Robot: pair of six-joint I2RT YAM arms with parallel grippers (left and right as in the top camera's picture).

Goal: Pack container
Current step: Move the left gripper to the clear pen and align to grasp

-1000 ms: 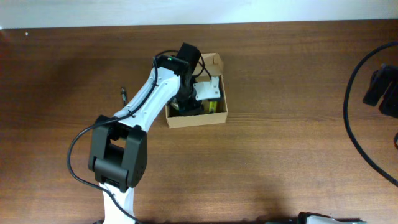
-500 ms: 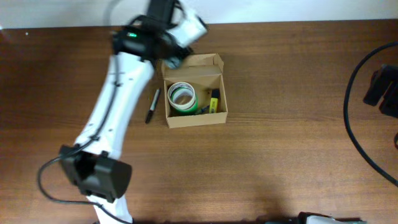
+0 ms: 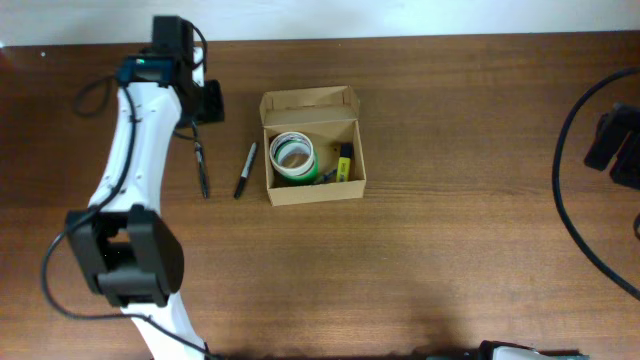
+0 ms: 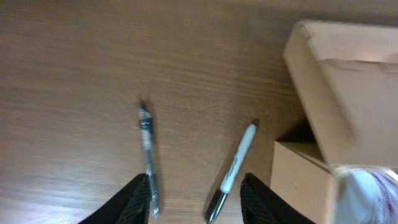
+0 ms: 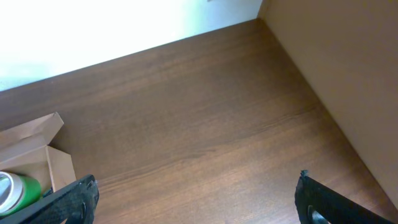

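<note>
The container (image 3: 313,188) is a tan cardboard box with its flap lid (image 3: 308,102) standing open at the far side. Inside lie a white-and-green tape roll (image 3: 292,152) and a yellow item (image 3: 344,166). Left of it on the table lie a black-capped marker (image 3: 245,170) (image 4: 234,170) and a thin pen (image 3: 201,166) (image 4: 148,157). My left gripper (image 3: 207,102) (image 4: 198,208) hovers above the far ends of both pens, open and holding nothing. The container's wall (image 4: 339,87) shows to its right. My right gripper (image 5: 199,202) is wide open over bare table.
The right arm's dark body (image 3: 618,140) and its black cable (image 3: 565,190) sit at the table's right edge. The table's far edge meets a white wall (image 3: 400,15). In the right wrist view the container's corner (image 5: 34,140) is at the left.
My left gripper has left the container, with the tape roll now lying inside, and swung left to above the two pens. The right arm has not moved.
</note>
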